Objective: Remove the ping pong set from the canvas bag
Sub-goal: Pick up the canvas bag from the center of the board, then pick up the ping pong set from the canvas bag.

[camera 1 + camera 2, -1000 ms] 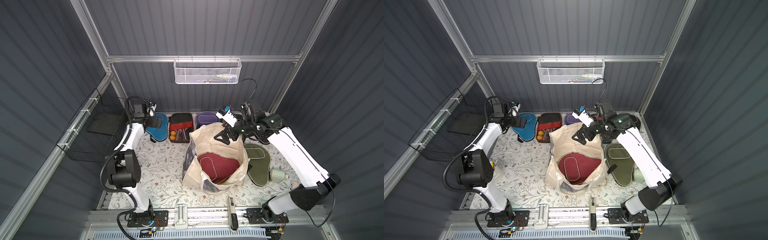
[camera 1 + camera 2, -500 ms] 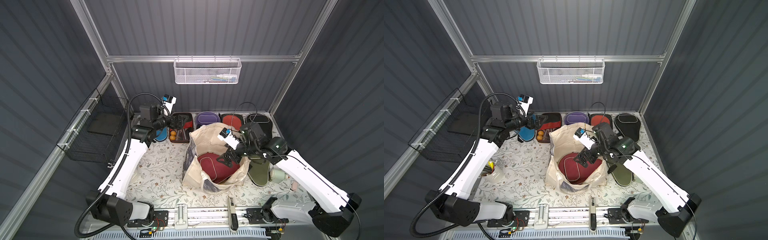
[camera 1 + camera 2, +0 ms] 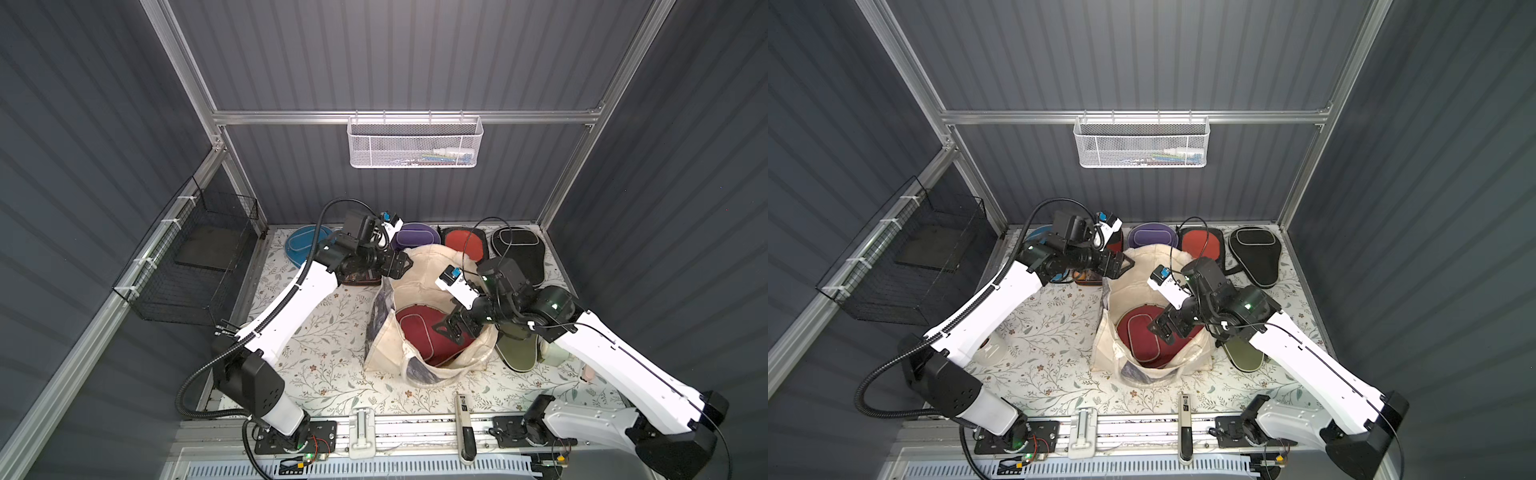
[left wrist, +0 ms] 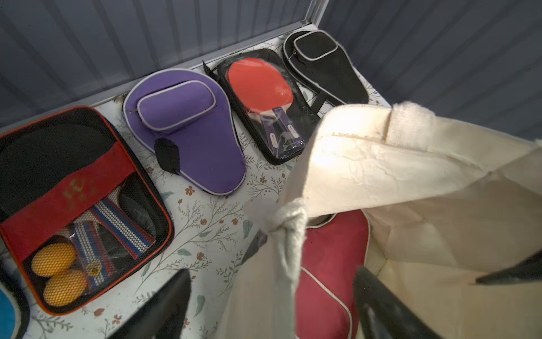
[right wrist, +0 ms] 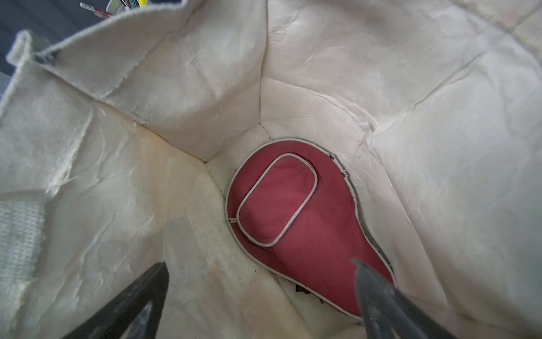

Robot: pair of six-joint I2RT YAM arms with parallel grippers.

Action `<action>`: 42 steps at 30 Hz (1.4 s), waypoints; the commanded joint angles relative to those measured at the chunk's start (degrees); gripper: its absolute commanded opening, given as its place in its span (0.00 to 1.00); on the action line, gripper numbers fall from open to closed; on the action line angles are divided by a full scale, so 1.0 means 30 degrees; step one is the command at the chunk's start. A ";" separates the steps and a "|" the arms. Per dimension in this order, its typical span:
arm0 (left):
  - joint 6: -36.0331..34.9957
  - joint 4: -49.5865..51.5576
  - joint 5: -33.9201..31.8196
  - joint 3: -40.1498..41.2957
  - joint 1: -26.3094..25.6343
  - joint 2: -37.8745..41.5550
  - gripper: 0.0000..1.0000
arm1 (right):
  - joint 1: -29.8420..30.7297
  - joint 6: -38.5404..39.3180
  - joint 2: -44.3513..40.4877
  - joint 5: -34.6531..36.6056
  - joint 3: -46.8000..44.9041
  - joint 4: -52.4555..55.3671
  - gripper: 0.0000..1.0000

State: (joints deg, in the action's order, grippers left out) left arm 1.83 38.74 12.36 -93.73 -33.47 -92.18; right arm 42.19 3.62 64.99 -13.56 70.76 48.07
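Observation:
The cream canvas bag [image 3: 419, 270] [image 3: 1142, 266] stands open mid-table. A maroon paddle case [image 3: 411, 328] [image 5: 293, 217] lies flat on its bottom. My right gripper [image 3: 451, 328] [image 5: 259, 273] is inside the bag's mouth, open, with one finger over the case's narrow end. My left gripper [image 3: 401, 264] [image 4: 272, 293] is open and straddles the bag's far-left rim and handle strap [image 4: 289, 234]. Along the back wall lie a blue case [image 3: 305, 245], a pack with orange balls [image 4: 73, 205], a purple case [image 4: 187, 126], a red-paddle pack [image 4: 264, 97] and a black case [image 4: 322, 64]. An olive case [image 3: 515, 349] lies right of the bag.
A white mesh basket [image 3: 413, 143] hangs on the back wall and a black wire basket [image 3: 195, 266] on the left wall. A white cup [image 3: 990, 351] stands by the left arm, a pale cup [image 3: 555, 353] by the olive case. A metal rail [image 3: 415, 432] runs along the front.
My left arm swung from the back-left corner over to the bag's far-left rim. My right arm came down from the bag's far rim into its mouth, above the maroon case.

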 commanded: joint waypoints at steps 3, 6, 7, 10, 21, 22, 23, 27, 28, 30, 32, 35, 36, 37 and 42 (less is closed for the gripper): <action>-0.0608 0.2189 -0.1563 -0.1451 -0.0279 -0.0299 0.30 | 0.0180 -0.0444 -0.0826 0.0755 -0.0369 0.0333 0.99; -0.0587 0.2067 -0.1144 -0.2085 -0.0294 -0.0096 0.00 | 0.0286 -0.0258 -0.0697 0.1131 0.0025 0.0700 0.99; -0.0594 0.1937 -0.0822 -0.2333 -0.0312 0.0055 0.00 | 0.0382 -0.0190 -0.0537 0.1231 0.0257 0.0831 0.99; -0.0179 0.1050 0.0372 -0.2741 -0.0323 0.0762 0.00 | 0.0994 -0.0030 0.0284 0.1759 0.0886 0.1069 0.99; 0.1282 -0.2816 0.4151 0.0521 -0.0356 0.4226 0.00 | 0.2583 0.0405 0.3283 0.2710 0.0812 -0.1337 0.99; 0.1324 -0.3083 0.4351 0.0866 -0.0356 0.4526 0.00 | 0.2576 0.0349 0.3588 0.3055 0.0570 -0.1764 0.99; 0.1406 -0.3284 0.4465 0.1109 -0.0356 0.4740 0.00 | 0.2576 0.0231 0.3830 0.3417 0.0483 -0.2064 0.99; 0.1516 -0.3860 0.5203 0.1856 -0.0352 0.5165 0.00 | 0.2576 -0.0152 0.4748 0.4754 0.0374 -0.3017 0.99; 0.1556 -0.4098 0.5408 0.2141 -0.0356 0.5216 0.00 | 0.2547 -0.0207 0.4992 0.5029 0.0259 -0.3290 0.99; 0.1646 -0.4559 0.5729 0.2662 -0.0354 0.5268 0.00 | 0.2496 -0.0452 0.5540 0.5443 0.0277 -0.3389 0.99; 0.1741 -0.5003 0.5989 0.3125 -0.0356 0.5317 0.00 | 0.2331 -0.1019 0.6129 0.5646 0.0269 -0.3345 0.99; 0.1882 -0.5813 0.6272 0.3908 -0.0356 0.5486 0.00 | 0.1815 -0.2314 0.6680 0.5563 -0.0379 -0.3770 0.99; 0.1882 -0.5987 0.6344 0.4079 -0.0355 0.5538 0.00 | 0.1558 -0.2751 0.6764 0.5522 -0.0711 -0.3917 0.99; 0.1882 -0.6170 0.6447 0.4086 -0.0356 0.5588 0.00 | 0.1346 -0.3102 0.6861 0.5655 -0.1041 -0.4098 0.99; 0.1817 -0.7101 0.7340 0.5585 -0.0356 0.5781 0.00 | 0.0243 -0.3967 0.7500 0.6307 -0.2102 -0.4567 0.99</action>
State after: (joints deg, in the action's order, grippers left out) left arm 7.14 23.27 29.69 -77.69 -34.41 -76.99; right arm 44.29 -4.99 86.65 3.20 65.47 35.68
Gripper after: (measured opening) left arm 0.060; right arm 0.991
